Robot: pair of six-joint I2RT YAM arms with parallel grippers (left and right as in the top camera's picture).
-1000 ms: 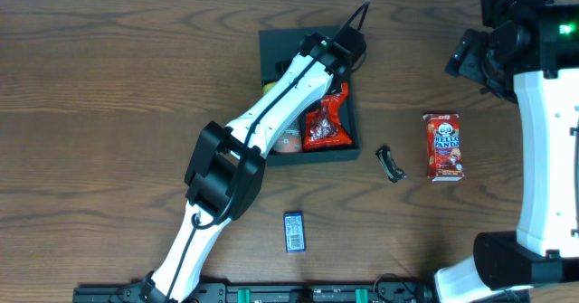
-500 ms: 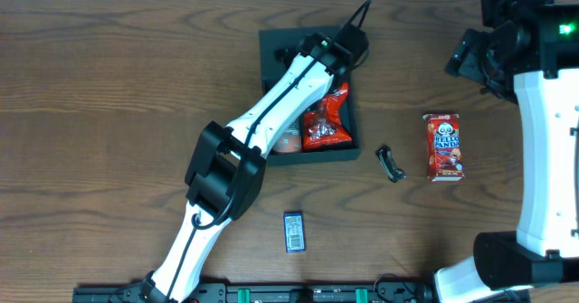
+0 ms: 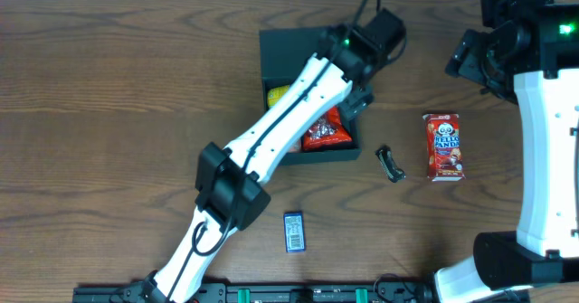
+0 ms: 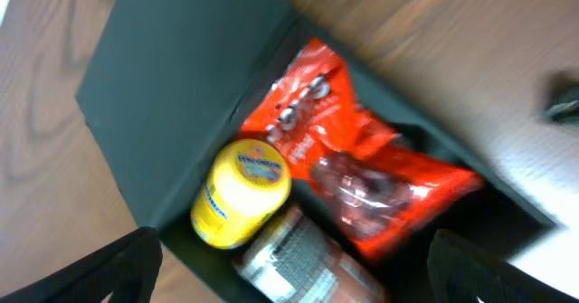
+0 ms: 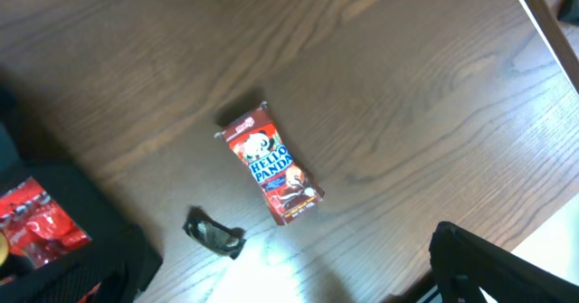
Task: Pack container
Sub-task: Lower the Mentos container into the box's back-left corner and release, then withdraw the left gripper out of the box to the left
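The container (image 3: 282, 52) is a dark teal-green box with its lid lying open, at the table's middle back. In the left wrist view the container (image 4: 172, 77) holds a yellow can (image 4: 240, 193), a red snack bag (image 4: 362, 163) and a second can (image 4: 308, 262). My left gripper (image 3: 360, 84) hovers over its right side; its fingers (image 4: 289, 285) are spread wide and empty. My right gripper (image 3: 475, 59) is raised at the far right, and its fingers (image 5: 289, 280) are open and empty above the table.
A red Hello Panda box (image 3: 442, 146) lies right of the container and also shows in the right wrist view (image 5: 269, 163). A small black item (image 3: 390, 164) lies between them. A blue packet (image 3: 294, 231) lies near the front edge.
My left wrist has lifted and swung right, out from over the box's far-left corner. The yellow can now shows in the box. The right arm has not moved.
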